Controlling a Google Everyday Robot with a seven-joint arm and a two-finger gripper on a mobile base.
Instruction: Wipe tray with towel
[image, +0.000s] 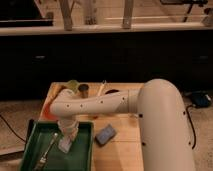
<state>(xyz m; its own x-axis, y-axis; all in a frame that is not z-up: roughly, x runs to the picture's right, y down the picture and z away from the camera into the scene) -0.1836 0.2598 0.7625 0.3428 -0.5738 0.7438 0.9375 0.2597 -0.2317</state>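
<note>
Claw (66, 136): carried at the end of the white arm and lowered into the tray. It is shut; whether it is closed on cloth cannot be told.
Towel (65, 145): a small pale wad directly below the claw, on the tray floor.
Tray (82, 156): dark green with a raised rim, set under and around the claw at the tabletop's (122, 150) corner.
Towel handling: judged light, soft and easily bunched. It is best taken at the top of the wad and pressed flat, since a thin pinch may be lost when it is dragged.
Metal utensil (48, 149): lies in the tray just beside the claw, on the side away from the sponge block. It is likely to be struck by a wide stroke.
Sponge block (105, 135): blue-grey, on bare wood outside the tray, near the claw.
Orange-red bowl (48, 109): beyond the claw, partly hidden by the arm.
Edges: the rim on the sponge block's side is close to the claw.
Open room: bare tray floor is seen mostly nearer the camera than the claw.
</note>
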